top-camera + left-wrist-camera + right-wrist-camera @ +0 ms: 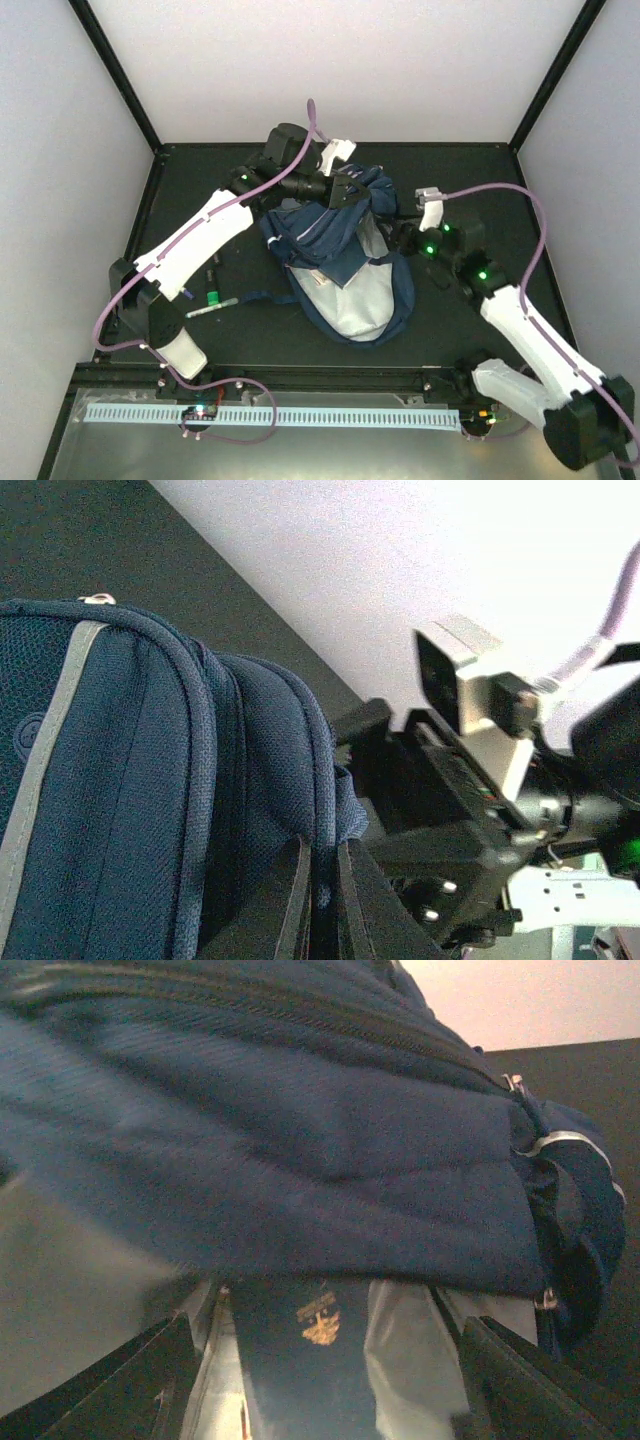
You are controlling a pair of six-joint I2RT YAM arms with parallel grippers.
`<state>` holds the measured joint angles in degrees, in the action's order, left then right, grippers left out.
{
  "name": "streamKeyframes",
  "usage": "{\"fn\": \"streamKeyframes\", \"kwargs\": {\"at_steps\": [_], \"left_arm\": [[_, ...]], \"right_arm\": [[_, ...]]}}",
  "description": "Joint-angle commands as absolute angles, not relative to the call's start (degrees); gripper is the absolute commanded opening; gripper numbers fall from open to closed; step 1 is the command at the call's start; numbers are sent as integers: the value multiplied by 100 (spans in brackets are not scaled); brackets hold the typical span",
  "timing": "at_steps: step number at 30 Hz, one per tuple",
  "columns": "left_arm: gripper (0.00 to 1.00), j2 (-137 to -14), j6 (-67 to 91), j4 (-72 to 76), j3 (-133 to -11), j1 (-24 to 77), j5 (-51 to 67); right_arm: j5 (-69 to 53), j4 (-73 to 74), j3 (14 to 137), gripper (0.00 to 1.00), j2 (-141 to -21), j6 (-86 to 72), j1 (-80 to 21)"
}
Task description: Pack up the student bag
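Observation:
The student bag [312, 236], navy blue with a pale grey lining, lies open mid-table. My left gripper [348, 192] reaches over its far top edge and is shut on a fold of navy fabric [322, 820], holding the flap up. My right gripper [400, 238] sits at the bag's right side, at the mouth. In the right wrist view its fingers [130, 1385] stand wide apart, touching nothing. Between them, a dark blue booklet [300, 1360] with a gold emblem lies on the lining under the raised flap [300, 1130].
A white marker [212, 309] and a green-capped pen [212, 293] lie on the black tabletop left of the bag. A loose strap [262, 296] trails from the bag toward them. White walls and black frame posts close in the back and sides.

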<state>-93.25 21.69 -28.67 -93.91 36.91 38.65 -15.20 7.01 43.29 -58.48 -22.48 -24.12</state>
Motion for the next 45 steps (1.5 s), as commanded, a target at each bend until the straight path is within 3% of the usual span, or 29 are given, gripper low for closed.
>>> {"fn": "streamKeyframes", "kwargs": {"at_steps": [1, 6, 13, 18, 30, 36, 45], "left_arm": [[2, -9032, 2098, -1820, -9661, 3787, 4396], [2, -9000, 2048, -1854, -9667, 3789, 4357], [2, -9022, 2100, -1861, -9677, 3795, 4351], [2, -8976, 2082, -1923, -9691, 3792, 4330], [2, -8956, 2104, -1962, -9686, 3790, 4346], [2, -8942, 2155, -1949, -9683, 3795, 4354], [1, -8947, 2126, -2002, -9694, 3799, 4360]], "right_arm": [[-1813, 1356, 3731, 72, -5066, -2232, -2397], [-2423, 692, 2495, 42, -4399, -3083, -2432], [-1954, -559, 1642, 31, -4467, -3891, -2929], [-833, -720, 1669, 3, -5306, -3874, -3718], [1127, -1708, 2382, 2, -7576, -4228, -4968], [888, -2549, 3430, 2, -9006, -3711, -5396], [431, -3743, 3369, 2, -8787, -2876, -5810]]}}
